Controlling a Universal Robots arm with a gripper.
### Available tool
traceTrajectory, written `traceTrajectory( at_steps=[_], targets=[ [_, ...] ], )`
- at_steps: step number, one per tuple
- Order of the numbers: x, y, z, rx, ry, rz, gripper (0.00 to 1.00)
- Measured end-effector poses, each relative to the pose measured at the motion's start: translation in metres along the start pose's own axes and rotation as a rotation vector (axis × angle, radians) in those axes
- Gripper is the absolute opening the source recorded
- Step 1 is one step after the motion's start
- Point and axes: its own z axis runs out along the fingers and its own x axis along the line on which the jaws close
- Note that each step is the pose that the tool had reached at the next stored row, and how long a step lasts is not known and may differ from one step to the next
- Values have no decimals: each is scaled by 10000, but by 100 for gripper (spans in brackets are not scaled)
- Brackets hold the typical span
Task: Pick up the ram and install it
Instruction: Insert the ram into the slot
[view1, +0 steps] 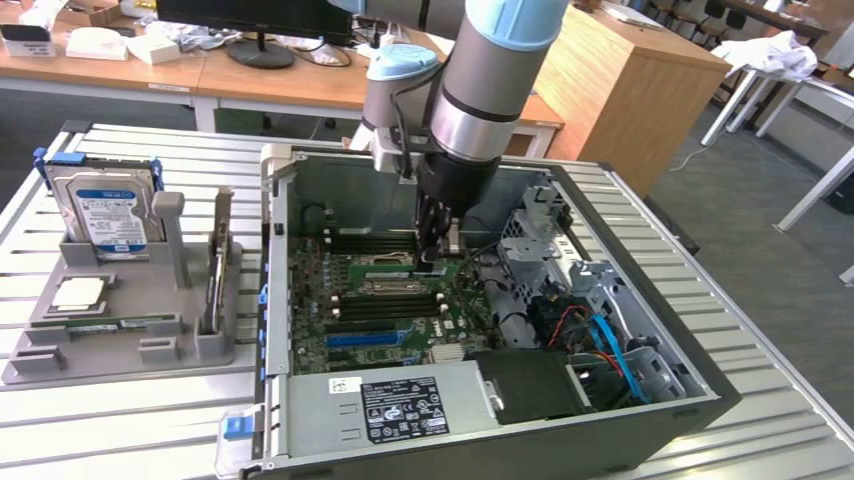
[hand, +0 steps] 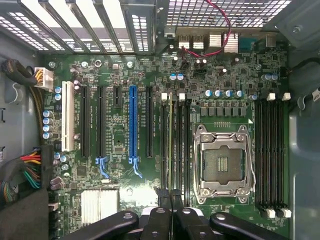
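Wrist view: ram (hand: 173, 145) edge-on, pinched between fingers (hand: 161, 199).

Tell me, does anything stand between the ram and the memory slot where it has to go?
Nothing visible does. The ram, edge-on in the shut fingers, lies along the memory slots beside the empty processor socket; no cable crosses them. Whether it is seated I cannot tell.

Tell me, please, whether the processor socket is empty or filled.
Empty: the socket shows its bare contact field inside the metal frame, with no chip seated.
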Motion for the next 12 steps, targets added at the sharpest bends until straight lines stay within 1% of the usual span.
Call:
traceTrajectory(
  at_steps=[12],
  targets=[
    [4, -4, 143, -2, 5, 0, 11]
  ],
)
